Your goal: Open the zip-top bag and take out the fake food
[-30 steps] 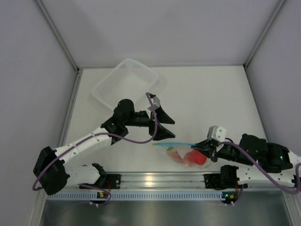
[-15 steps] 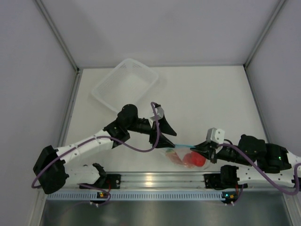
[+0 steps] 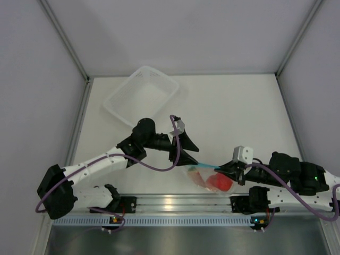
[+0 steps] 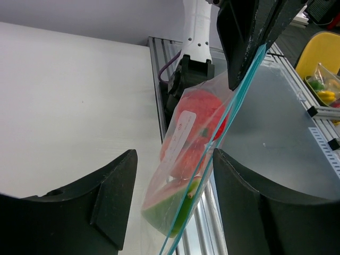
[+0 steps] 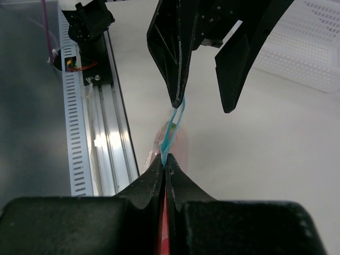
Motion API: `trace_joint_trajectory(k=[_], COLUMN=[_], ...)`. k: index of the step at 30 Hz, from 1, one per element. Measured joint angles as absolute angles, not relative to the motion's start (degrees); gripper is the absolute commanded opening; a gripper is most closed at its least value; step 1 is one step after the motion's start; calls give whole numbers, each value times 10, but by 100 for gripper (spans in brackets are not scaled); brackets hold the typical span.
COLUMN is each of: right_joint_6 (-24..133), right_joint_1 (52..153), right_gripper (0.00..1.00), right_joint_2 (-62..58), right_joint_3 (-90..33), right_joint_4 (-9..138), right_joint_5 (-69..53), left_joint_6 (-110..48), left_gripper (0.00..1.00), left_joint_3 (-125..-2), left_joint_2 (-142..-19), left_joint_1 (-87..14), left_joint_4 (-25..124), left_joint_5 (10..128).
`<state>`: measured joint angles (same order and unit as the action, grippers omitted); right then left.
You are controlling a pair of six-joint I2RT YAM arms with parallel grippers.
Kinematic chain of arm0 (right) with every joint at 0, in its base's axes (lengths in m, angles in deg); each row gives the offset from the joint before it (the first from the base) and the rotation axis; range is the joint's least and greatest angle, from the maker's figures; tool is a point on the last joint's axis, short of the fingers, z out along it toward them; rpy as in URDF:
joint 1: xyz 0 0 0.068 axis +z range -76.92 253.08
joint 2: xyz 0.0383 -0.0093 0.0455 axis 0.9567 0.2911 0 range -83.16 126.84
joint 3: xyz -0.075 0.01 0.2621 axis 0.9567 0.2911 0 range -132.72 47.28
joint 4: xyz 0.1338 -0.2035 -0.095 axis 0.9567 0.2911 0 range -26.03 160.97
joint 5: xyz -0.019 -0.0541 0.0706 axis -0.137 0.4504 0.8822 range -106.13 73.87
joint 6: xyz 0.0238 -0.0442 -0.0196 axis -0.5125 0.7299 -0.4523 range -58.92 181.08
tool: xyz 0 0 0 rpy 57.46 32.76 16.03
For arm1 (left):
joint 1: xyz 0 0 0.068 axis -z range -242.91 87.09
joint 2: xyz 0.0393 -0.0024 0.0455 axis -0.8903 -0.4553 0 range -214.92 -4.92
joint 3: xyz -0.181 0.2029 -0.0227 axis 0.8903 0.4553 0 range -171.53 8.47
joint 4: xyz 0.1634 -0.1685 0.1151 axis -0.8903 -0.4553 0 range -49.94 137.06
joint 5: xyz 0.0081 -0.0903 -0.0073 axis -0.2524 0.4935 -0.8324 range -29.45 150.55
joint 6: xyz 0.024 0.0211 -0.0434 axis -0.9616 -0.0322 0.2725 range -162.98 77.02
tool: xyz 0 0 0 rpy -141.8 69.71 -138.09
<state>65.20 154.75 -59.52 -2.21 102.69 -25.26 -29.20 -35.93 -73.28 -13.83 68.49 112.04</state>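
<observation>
The zip-top bag (image 3: 208, 179) hangs from its light blue zip strip (image 3: 206, 166) near the table's front edge. My right gripper (image 3: 225, 170) is shut on the right end of the strip, which also shows in the right wrist view (image 5: 172, 125). My left gripper (image 3: 190, 157) is open, with its jaws on either side of the bag's left end. In the left wrist view the bag (image 4: 183, 159) hangs between the fingers (image 4: 114, 186), with the strip close to the right one. Inside are the watermelon wedge (image 4: 172, 207) and the red ball (image 4: 204, 106). I cannot make out the orange fruit.
A white mesh-sided basket (image 3: 141, 95) stands at the back left and also shows in the right wrist view (image 5: 319, 48). The metal rail (image 3: 170, 203) with the arm bases runs just in front of the bag.
My left gripper has moved a little nearer, with its open jaws still at the bag's left end. The right gripper has stayed almost in place with the strip still pinched.
</observation>
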Motion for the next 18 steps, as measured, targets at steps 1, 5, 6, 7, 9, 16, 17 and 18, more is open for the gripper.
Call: trace_joint_trajectory(k=[1, 5, 6, 7, 9, 16, 17, 18], right_joint_6=[652, 652, 652, 652, 652, 652, 652, 652], right_joint_1=[1547, 1548, 1547, 1547, 1548, 1547, 1547, 1548], right_gripper=[0, 0, 0, 0, 0, 0, 0, 0], right_joint_2=[-595, -595, -595, -595, -595, -595, -595, -595], right_joint_3=[-22, -22, -22, -22, -22, -22, -22, -22], right_joint_4=[1027, 1027, 1027, 1027, 1027, 1027, 1027, 1027], right_joint_5=[-253, -252, -252, -252, -252, -252, -253, -254], left_joint_6=[-292, -292, -291, -291, -291, -287, -285, -283], left_gripper=[65, 61, 61, 61, 62, 60, 61, 61], left_joint_3=[-359, -359, -359, -359, -359, -359, -359, -359], left_joint_2=[-733, -733, -733, -733, -733, -733, -733, -733], left_joint_1=[-138, -138, -139, -139, -138, -139, -138, -138], left_joint_4=[685, 685, 685, 685, 685, 685, 685, 685], left_joint_5=[1117, 1113, 1113, 1113, 1113, 1118, 1122, 1126])
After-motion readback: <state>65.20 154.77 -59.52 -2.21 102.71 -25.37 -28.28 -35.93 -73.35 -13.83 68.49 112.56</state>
